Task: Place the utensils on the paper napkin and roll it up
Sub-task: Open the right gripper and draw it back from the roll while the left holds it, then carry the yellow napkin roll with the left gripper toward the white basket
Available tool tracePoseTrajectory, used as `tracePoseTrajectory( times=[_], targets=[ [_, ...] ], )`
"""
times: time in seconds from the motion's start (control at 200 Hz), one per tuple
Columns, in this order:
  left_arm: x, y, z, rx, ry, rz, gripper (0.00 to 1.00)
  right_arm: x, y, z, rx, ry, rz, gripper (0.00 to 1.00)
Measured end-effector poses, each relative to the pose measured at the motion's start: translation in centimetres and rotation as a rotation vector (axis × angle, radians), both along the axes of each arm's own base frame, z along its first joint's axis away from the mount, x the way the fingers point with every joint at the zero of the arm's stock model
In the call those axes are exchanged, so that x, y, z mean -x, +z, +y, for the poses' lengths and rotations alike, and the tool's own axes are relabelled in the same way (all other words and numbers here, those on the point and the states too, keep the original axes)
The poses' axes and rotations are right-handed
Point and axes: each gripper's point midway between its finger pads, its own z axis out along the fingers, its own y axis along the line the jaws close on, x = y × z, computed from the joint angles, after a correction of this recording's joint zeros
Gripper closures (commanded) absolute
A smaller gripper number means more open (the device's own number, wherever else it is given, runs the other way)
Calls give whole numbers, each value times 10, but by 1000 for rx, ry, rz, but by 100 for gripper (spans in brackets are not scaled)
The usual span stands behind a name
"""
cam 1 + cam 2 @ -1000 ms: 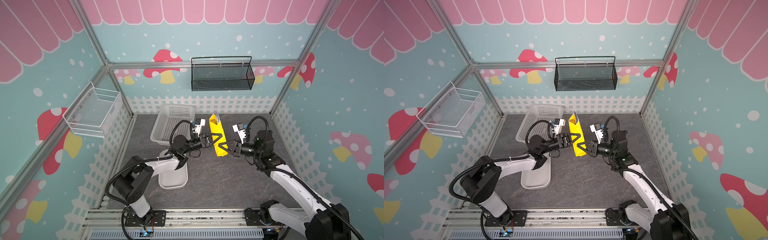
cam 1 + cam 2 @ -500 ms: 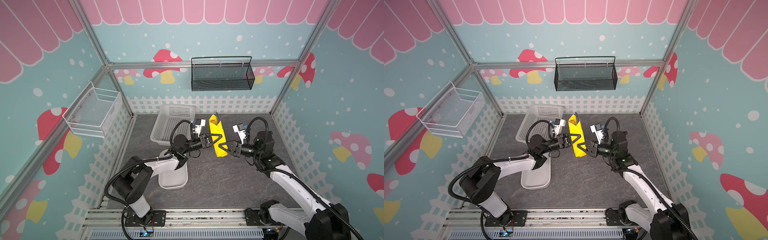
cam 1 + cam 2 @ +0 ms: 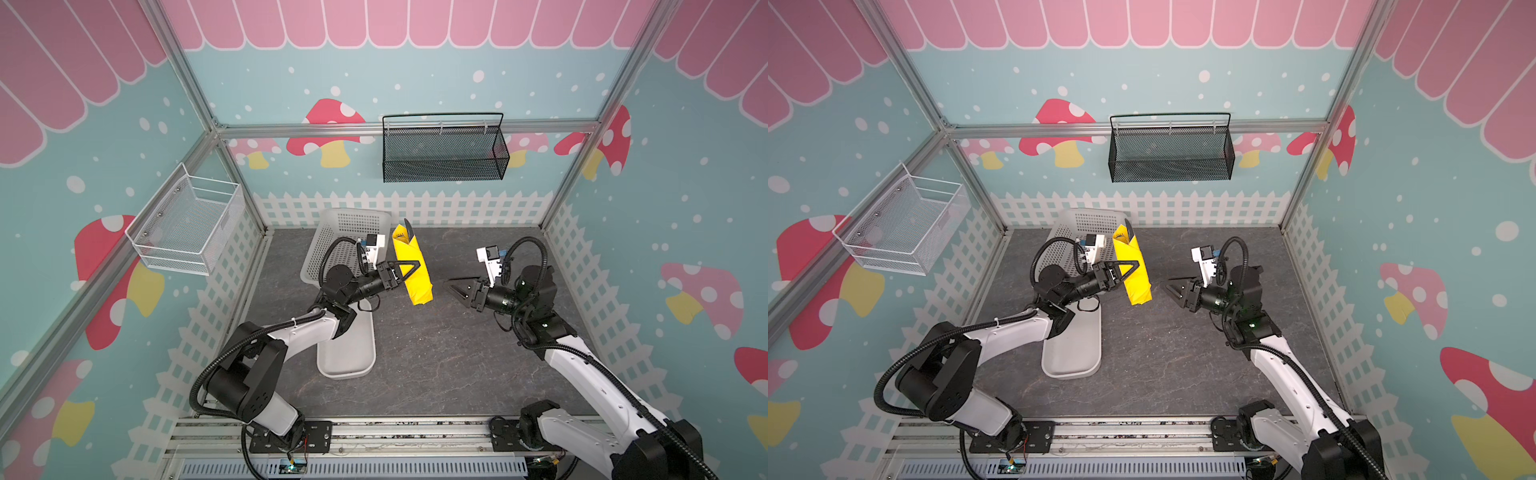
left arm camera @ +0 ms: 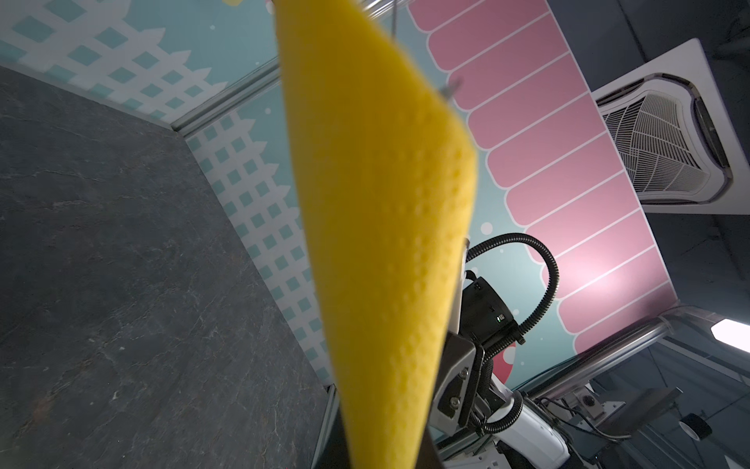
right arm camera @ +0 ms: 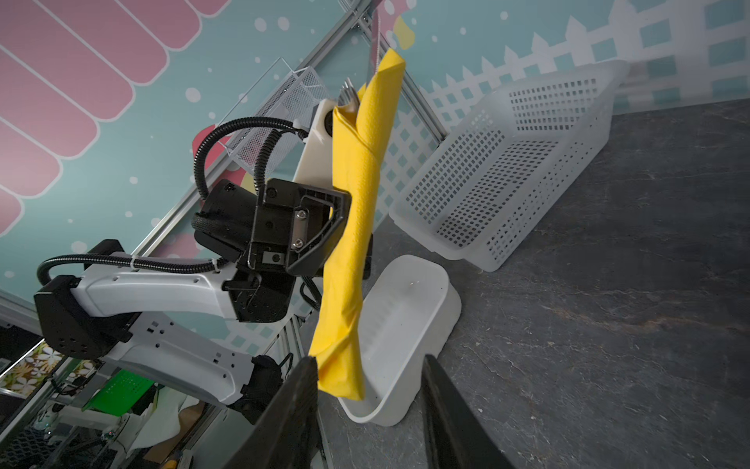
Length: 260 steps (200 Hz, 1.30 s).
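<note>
Jaws, left: your left gripper [image 3: 409, 272] is clamped tight around the middle of the rolled paper napkin [image 3: 411, 270], carrying it alone above the table [image 3: 457, 353].
Jaws, right: your right gripper [image 3: 453, 286] stands partly open and empty, at about 3 o'clock from the roll and clear of it in both top views; the right wrist view shows its two tips [image 5: 296, 406] either side of the roll's lower end, but contact cannot be told.
Roll: the napkin [image 5: 357, 211] hangs nearly upright, wrapped snug, its lower end folded shut.
Utensils: only the tips of the utensils [image 5: 349, 97] peek from the open upper end; the rest is hidden inside.
Surroundings: the white basket [image 3: 345, 232] sits at 10 o'clock from the roll, the white tray [image 3: 349, 353] at 7 o'clock.
Advice: keep the left grip firm and the open end uppermost, so nothing slides out. Lower the roll flat with the loose edge underneath, and only then release; I judge the wrap may spring open otherwise.
</note>
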Motion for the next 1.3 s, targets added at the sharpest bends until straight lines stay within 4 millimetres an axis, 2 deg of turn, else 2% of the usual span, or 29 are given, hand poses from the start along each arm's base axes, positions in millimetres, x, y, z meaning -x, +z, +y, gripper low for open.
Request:
tracePoseTrajectory(
  times=[0.28, 0.475, 0.63, 0.851, 0.971, 1.166, 1.301],
  targets=[
    [-11, 7, 53, -22, 105, 5, 99, -35, -46, 0, 67, -125, 114, 55],
    [-10, 13, 78, -42, 156, 1, 99, -57, -90, 28, 117, -147, 211, 55],
    [-9, 13, 93, -63, 187, 5, 99, -91, -118, 59, 123, -148, 286, 54],
    [-11, 5, 105, -86, 207, 38, 100, -142, -130, 104, 87, -145, 312, 53],
    [-11, 2, 106, -91, 201, 48, 99, -168, -144, 126, 74, -148, 335, 53],
    [-11, -2, 107, -98, 198, 67, 100, -199, -171, 154, 73, -124, 408, 52],
    [-7, -7, 107, -107, 198, 92, 100, -212, -178, 165, 80, -113, 442, 53]
  ],
)
